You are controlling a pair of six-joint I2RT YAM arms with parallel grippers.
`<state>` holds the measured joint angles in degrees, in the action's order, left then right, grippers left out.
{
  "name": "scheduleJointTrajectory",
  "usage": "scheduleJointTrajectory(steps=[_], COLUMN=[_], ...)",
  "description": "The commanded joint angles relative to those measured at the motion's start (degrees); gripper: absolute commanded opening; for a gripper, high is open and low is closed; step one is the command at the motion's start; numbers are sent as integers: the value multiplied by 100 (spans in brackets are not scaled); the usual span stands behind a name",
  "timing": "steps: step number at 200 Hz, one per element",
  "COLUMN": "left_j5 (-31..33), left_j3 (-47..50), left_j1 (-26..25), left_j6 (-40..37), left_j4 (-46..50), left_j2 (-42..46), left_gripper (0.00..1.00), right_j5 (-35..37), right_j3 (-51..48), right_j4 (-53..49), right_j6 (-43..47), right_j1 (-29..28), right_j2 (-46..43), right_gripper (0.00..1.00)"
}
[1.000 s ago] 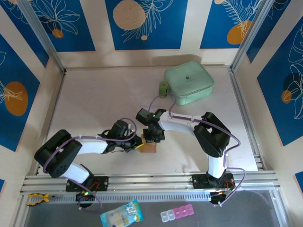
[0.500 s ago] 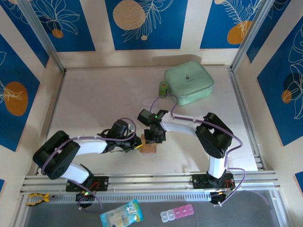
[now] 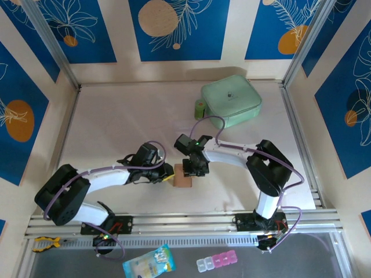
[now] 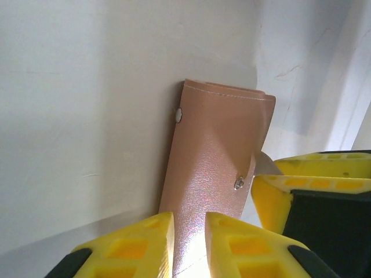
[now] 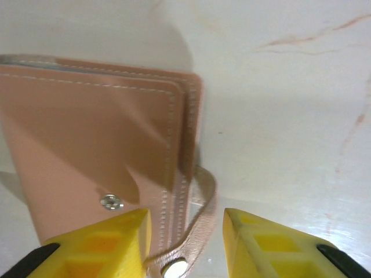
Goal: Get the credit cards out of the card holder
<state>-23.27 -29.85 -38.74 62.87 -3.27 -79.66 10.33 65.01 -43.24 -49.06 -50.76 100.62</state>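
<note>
The card holder (image 3: 183, 180) is a tan leather-like wallet lying folded shut on the table near the front middle. In the left wrist view the card holder (image 4: 214, 145) runs up from between my left gripper (image 4: 189, 223), whose jaws stand a narrow gap apart over its near end. My left gripper (image 3: 170, 174) is at its left edge and my right gripper (image 3: 195, 168) at its far right corner. In the right wrist view my right gripper (image 5: 185, 223) is open; the unsnapped snap tab (image 5: 204, 202) curls loosely between the fingers beside the card holder (image 5: 87, 127). The credit cards are hidden.
A mint-green zip pouch (image 3: 232, 102) sits at the back right with a small green object (image 3: 200, 108) beside it. On the dark ledge in front of the arm bases lie a light-blue packet (image 3: 149, 262) and a pill box (image 3: 216, 262).
My left jaws have parted slightly from shut. My right jaws have widened, and the right gripper has shifted a little right. The holder has stayed in place.
</note>
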Motion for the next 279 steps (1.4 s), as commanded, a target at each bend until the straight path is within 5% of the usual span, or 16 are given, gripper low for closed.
scheduleJointTrajectory(steps=[1,159,279], left_j5=[138,226,324], left_j3=[-157,-311,-366], left_j1=[64,48,85], left_j6=[-122,-59,-241], left_j4=[316,441,465], left_j2=[95,62,248], left_gripper=[22,20,20], right_j5=[75,-1043,-989], right_j3=[-169,-980,-1136], right_j4=[-167,1222,1068], right_j6=[34,204,218], right_j1=[88,617,684], right_j2=[-294,-285,-922], right_gripper=[38,25,6])
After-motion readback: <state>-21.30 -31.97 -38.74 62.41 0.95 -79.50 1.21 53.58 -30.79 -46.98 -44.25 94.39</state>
